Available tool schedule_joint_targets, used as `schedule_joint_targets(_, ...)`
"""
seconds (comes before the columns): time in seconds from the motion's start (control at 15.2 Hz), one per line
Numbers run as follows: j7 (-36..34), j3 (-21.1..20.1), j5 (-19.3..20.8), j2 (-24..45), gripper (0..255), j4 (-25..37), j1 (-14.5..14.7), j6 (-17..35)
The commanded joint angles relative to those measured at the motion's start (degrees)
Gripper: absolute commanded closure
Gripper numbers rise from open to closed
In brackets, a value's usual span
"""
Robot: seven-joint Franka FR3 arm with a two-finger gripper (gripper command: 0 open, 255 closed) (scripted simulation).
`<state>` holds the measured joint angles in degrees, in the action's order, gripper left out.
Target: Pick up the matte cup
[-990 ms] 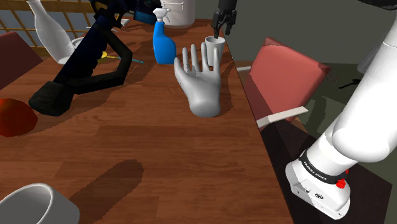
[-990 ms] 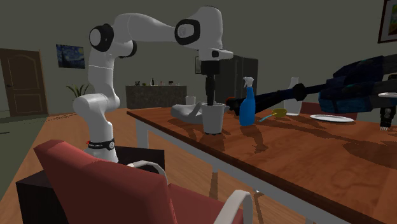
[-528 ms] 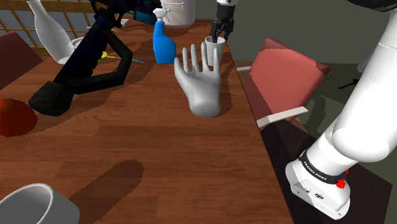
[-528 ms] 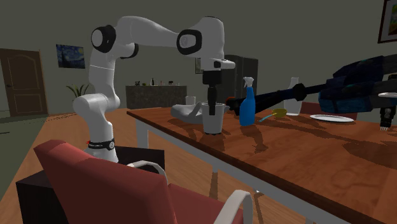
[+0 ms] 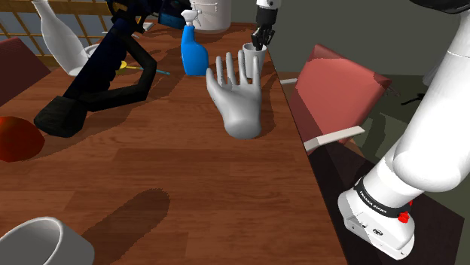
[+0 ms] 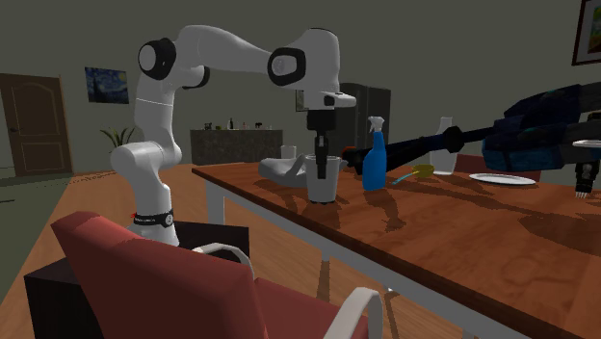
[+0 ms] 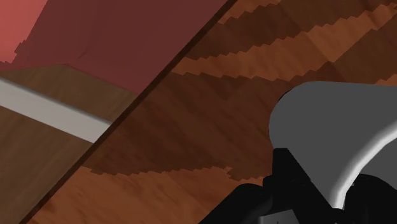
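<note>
The cup (image 5: pixel 251 60) is pale grey and plain, standing upright near the edge of the brown wooden table (image 5: pixel 173 181), behind a grey hand model (image 5: pixel 238 98). My black gripper (image 5: pixel 260 43) comes straight down onto the cup's rim, with one finger inside the cup and one outside. In the second exterior view the gripper (image 6: pixel 321 168) dips into the cup (image 6: pixel 323 185), which rests on the table. The wrist view shows the cup's wall (image 7: pixel 331 124) clasped between my fingers (image 7: pixel 287 170). The gripper is shut on the cup's wall.
A blue spray bottle (image 5: pixel 193 51) stands just beside the cup on the shoulder view's left. Beyond it are a large black angular object (image 5: pixel 105 71) and a white vase (image 5: pixel 62 38). A red chair (image 5: pixel 339 90) stands past the table edge, and a white bowl (image 5: pixel 38 241) sits near the front.
The gripper came down a little onto the cup's rim and its fingers closed on the wall. The cup has not moved.
</note>
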<state>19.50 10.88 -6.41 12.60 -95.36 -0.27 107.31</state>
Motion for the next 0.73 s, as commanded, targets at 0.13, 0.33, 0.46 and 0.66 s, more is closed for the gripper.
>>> schedule_joint_targets(0.13, 0.0, 0.0, 0.0, 0.0, 255, 0.0, 0.0, 0.0)
schedule_joint_targets(0.33, -0.2, 0.0, 0.1, -0.1, 255, 1.4, 0.0, -1.5)
schedule_joint_targets(0.46, -0.3, 0.1, 0.2, -0.2, 255, 2.8, 0.0, -3.0)
schedule_joint_targets(0.66, -0.5, 0.1, 0.2, -0.3, 255, 5.0, -0.1, -5.3)
